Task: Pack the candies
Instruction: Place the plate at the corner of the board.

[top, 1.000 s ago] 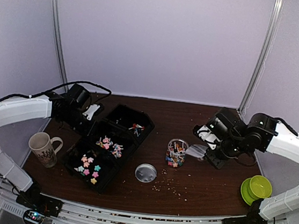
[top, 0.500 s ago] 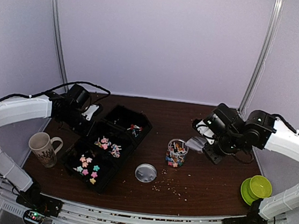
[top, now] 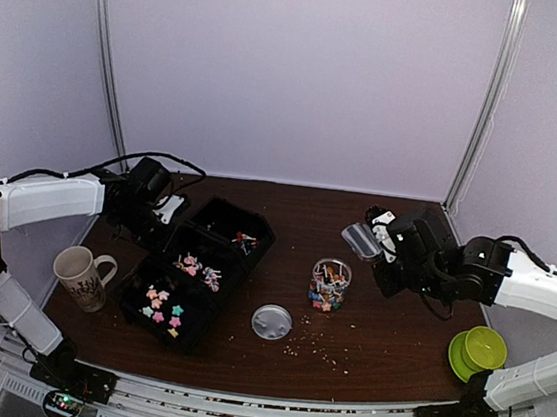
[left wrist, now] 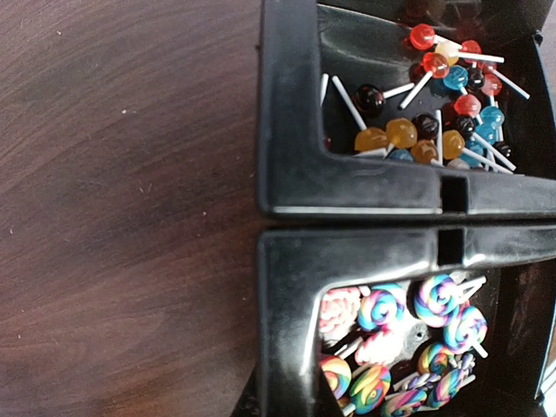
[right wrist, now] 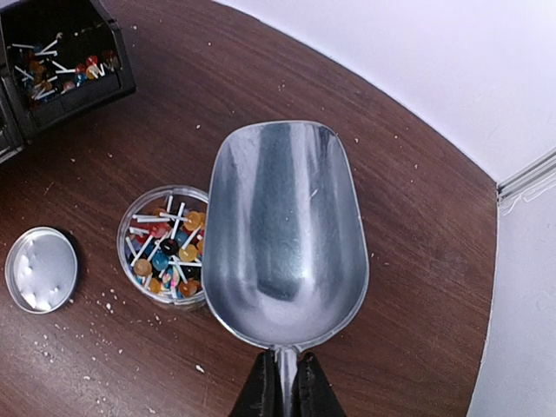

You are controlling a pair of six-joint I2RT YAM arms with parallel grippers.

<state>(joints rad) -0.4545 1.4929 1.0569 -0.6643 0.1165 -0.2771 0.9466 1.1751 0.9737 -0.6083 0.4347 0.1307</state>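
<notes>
The candies lie in a black three-part bin: small ball lollipops in the far part, swirl lollipops in the middle, star sweets in the near one. More candies fill a clear jar. My left gripper is at the bin's far-left edge, shut on the bin's wall; its fingers barely show. My right gripper is shut on the handle of an empty metal scoop, held above the table just right of the jar.
The jar's round lid lies on the table near the jar. A mug stands front left and a green bowl front right. Pale crumbs are scattered near the lid. Cables trail behind the left arm.
The right arm has lifted the scoop from beside the jar and drawn it back and up. The bin has slid slightly left with the left gripper.
</notes>
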